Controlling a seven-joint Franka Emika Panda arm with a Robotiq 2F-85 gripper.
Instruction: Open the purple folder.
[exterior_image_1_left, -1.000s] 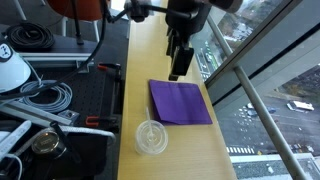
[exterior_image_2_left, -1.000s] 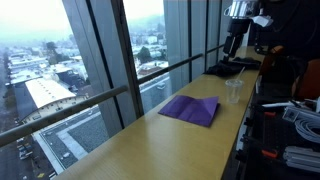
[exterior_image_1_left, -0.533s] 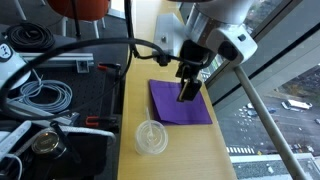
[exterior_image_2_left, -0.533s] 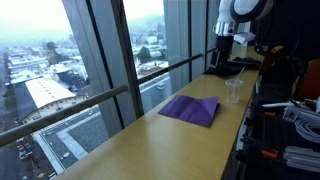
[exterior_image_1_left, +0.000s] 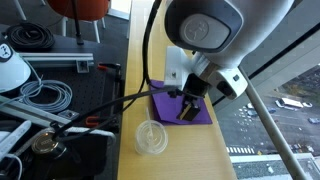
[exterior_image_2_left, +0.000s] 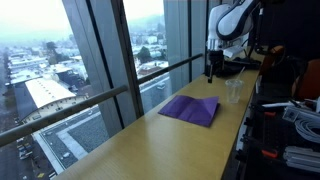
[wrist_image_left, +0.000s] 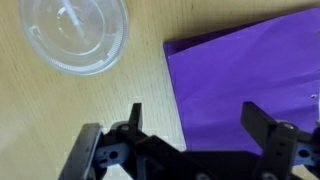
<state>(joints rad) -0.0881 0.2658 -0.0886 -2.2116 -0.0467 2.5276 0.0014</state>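
Tool (wrist_image_left: 192, 118) over flat purple folder (wrist_image_left: 245, 60)

— How does the arm (exterior_image_1_left: 205, 25) stand?
— Bent forward, wrist turned down.
— And the gripper (wrist_image_left: 192, 115)?
— Pointing down, both fingers (wrist_image_left: 134, 116) spread wide apart in the wrist view.

No readable txt, labels, brands, nos. or signs in any view. Purple folder (wrist_image_left: 250, 70) cover is plain, clear cup (wrist_image_left: 75, 35) is unmarked, and arm housing (exterior_image_1_left: 205, 25) is too blurred to make out any logo.
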